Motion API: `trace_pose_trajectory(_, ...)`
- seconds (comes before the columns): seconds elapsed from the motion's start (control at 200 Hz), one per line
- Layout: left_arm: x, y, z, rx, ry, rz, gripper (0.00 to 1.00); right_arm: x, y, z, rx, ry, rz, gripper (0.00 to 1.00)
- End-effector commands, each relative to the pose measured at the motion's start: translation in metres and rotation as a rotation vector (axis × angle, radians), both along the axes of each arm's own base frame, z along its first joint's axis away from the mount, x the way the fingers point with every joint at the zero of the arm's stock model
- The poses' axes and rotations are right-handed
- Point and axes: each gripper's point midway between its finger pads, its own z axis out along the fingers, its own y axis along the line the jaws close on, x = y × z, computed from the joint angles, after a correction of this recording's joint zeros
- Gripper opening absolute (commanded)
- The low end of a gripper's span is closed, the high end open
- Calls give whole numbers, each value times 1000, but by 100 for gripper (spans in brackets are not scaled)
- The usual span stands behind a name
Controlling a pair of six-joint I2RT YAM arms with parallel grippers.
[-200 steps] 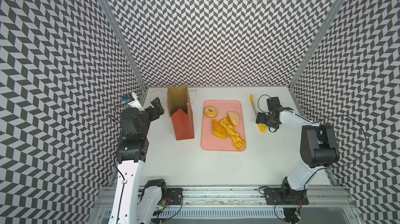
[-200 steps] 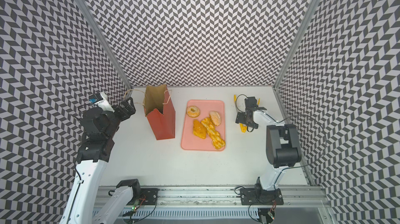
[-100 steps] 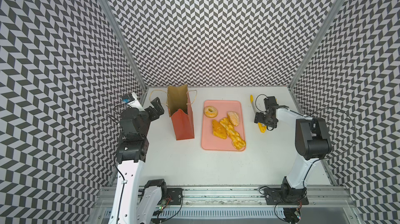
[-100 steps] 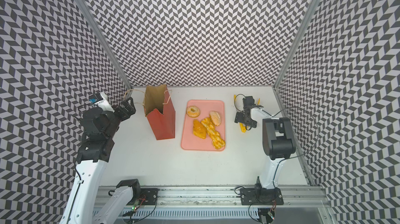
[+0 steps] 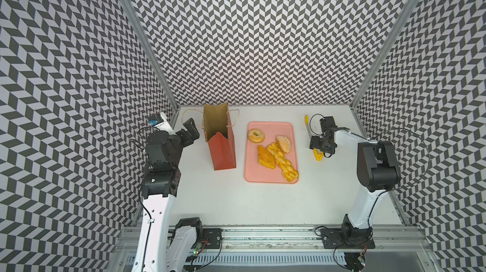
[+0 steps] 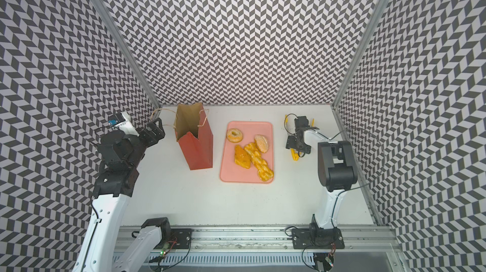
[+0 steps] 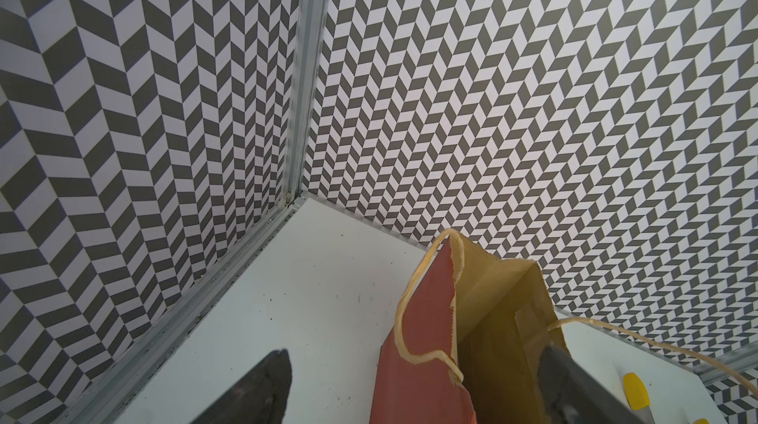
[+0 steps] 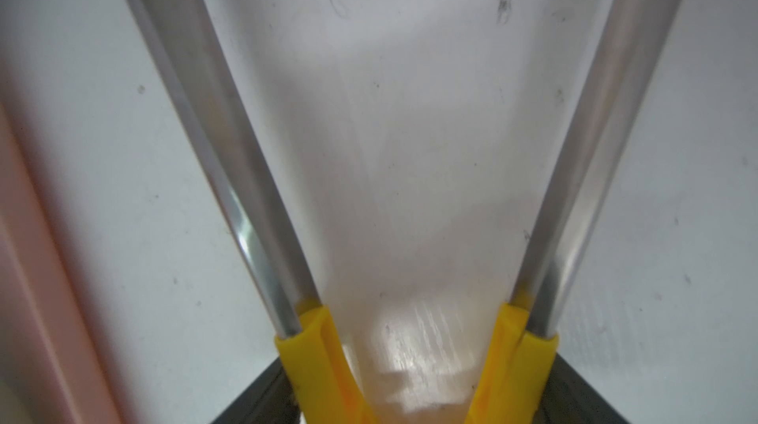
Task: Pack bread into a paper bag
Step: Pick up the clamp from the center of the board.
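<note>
The red-orange paper bag stands upright and open, left of the pink tray. On the tray lie the bread pieces: a ring donut, a sugared bun, an orange-glazed piece and a braided loaf. My left gripper is open beside the bag's left wall, near its twine handle. My right gripper is low over the tongs, right of the tray. Its fingers flank the yellow sleeves from outside.
Patterned walls close in the table on three sides. The bag stands near the back left corner, and the tongs lie close to the tray's right side. A metal rail with both arm bases runs along the front edge.
The right gripper's jaws have narrowed around the tongs' yellow end, and the right arm's elbow has swung inward. The left arm, bag and bread have not moved.
</note>
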Motion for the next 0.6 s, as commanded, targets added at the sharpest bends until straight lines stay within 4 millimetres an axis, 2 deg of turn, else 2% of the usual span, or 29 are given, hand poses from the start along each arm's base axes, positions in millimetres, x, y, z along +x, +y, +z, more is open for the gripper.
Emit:
trace_pose_trajectory(0.0, 0, 0, 2, 1, -9, -3, 98, -8, 4, -22, 12, 37, 7, 73)
trace_pose_trajectory(0.155, 0, 0, 2, 3, -10, -3, 97, -11, 6, -24, 22, 28, 8, 55)
trace_pose_trajectory(0.335, -3, 0, 5, 7, -19, -4, 97, -12, 7, -19, 30, 8, 10, 22)
trace_pose_trajectory(0.431, -4, 0, 5, 9, -19, -3, 97, -13, 8, -17, 34, 2, 12, 1)
trace_pose_trajectory(0.591, -3, 0, 4, 8, -17, -6, 97, -17, 12, -4, 46, -35, 17, 0)
